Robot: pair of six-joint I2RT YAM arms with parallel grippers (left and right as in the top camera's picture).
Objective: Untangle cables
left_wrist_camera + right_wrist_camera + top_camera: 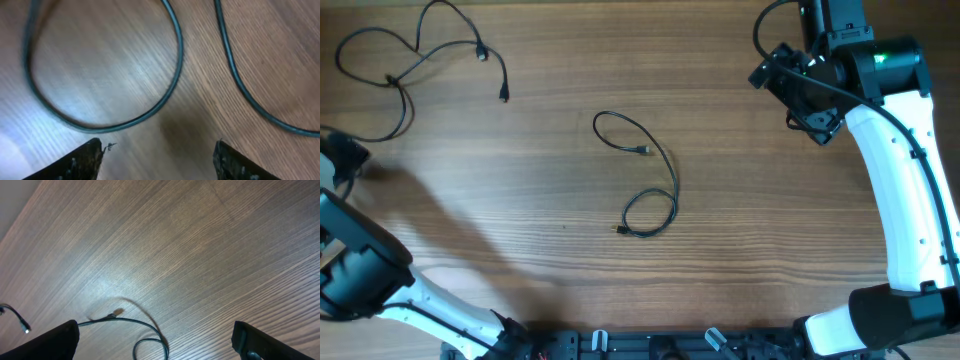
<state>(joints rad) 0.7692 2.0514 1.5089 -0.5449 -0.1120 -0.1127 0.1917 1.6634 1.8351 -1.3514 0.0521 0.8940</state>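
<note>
Black cables loop just beyond left gripper, jaws apart, seemingly empty; right gripper spread.

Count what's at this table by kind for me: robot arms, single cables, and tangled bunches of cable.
Robot arms: 2, the left arm and the right arm
Single cable: 1, in the middle of the table
Tangled cable bunch: 1, far left corner; its cords cannot be counted
Total: 4

Black cables, two robot arms — one wooden table.
</note>
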